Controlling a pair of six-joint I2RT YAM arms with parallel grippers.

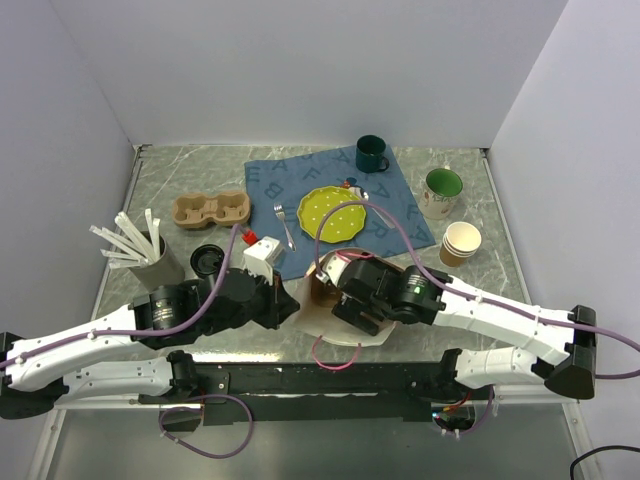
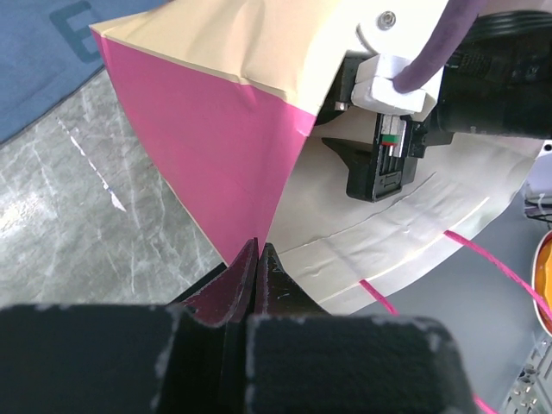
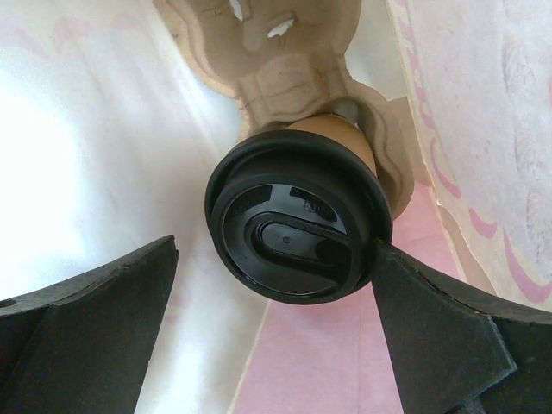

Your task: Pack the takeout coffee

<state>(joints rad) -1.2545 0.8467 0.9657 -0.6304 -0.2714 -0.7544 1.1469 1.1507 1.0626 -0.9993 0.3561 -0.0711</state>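
The takeout coffee (image 3: 297, 224), a brown paper cup with a black lid, sits in a pulp cup carrier (image 3: 280, 47) inside a paper bag (image 1: 318, 312) that is pink outside and cream inside. My right gripper (image 3: 276, 332) reaches into the bag and is open. Its jaws stand either side of the lid, and the right fingertip (image 3: 388, 263) touches the lid's rim. My left gripper (image 2: 259, 252) is shut on the bag's edge (image 2: 207, 147), holding the mouth open. In the top view the coffee is hidden inside the bag.
On the table stand a second pulp carrier (image 1: 210, 210), a loose black lid (image 1: 208, 260), a holder of stirrers (image 1: 150, 255), a fork (image 1: 285, 225), a green plate (image 1: 333, 212), two green mugs (image 1: 371, 153) (image 1: 441, 190) and stacked tan cups (image 1: 460, 243).
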